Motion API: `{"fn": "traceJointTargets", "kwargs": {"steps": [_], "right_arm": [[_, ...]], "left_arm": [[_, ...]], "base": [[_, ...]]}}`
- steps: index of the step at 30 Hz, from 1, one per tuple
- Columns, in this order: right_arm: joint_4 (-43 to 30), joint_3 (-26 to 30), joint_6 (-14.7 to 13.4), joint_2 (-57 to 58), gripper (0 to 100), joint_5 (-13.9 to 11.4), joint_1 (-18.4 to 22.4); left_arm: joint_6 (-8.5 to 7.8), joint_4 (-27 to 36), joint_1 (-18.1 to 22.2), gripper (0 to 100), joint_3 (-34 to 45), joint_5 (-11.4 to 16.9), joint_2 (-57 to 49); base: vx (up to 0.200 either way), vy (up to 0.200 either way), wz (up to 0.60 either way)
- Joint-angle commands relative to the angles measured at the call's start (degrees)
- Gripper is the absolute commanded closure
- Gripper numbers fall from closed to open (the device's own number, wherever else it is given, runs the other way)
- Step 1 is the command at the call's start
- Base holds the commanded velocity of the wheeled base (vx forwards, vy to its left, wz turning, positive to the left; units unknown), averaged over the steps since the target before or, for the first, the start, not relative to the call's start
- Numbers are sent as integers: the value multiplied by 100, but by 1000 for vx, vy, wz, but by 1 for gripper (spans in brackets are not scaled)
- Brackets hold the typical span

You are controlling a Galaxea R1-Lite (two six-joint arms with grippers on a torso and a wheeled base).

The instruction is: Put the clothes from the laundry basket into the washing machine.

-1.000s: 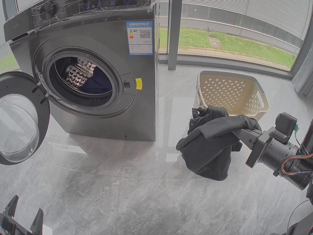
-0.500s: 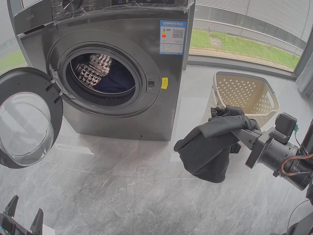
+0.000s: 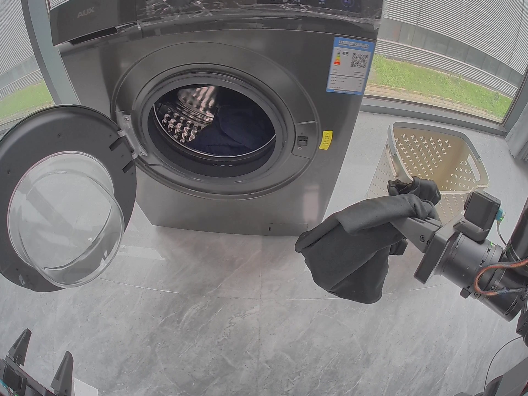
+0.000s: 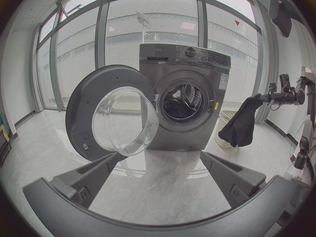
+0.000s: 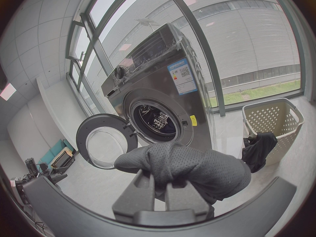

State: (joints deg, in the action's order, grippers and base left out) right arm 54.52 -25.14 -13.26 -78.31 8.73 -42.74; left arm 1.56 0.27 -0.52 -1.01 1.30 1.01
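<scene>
Dark grey robot arms with pointy fingers.
The right arm point(image 3: 473, 259) is a fat dark grey tube with a black box point(image 3: 482, 207) on top, a small green bit point(image 3: 499, 214) beside it and an orange cable point(image 3: 498, 267) looping round. The right gripper point(image 5: 159, 185) has flat grey fingers. The left gripper point(image 3: 44, 353) has two black pointed fingers point(image 4: 89, 176) with round screw holes.

Dark garment point(image 3: 352, 248) hanging beside beige laundry basket point(image 3: 440, 130); washing machine point(image 3: 231, 39) door point(image 3: 60, 133) open.
</scene>
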Motion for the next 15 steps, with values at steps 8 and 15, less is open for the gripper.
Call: {"fn": "traceJointTargets", "kwargs": {"steps": [8, 15], "right_arm": [[6, 44, -1, -17, 100, -3, -6], [6, 53, -1, -26, 100, -3, -15]], "left_arm": [[-7, 0, 8, 0, 84, 1, -101], [-7, 0, 8, 0, 84, 1, -101]], "base": [[0, 50, 0], [0, 0, 0]]}}
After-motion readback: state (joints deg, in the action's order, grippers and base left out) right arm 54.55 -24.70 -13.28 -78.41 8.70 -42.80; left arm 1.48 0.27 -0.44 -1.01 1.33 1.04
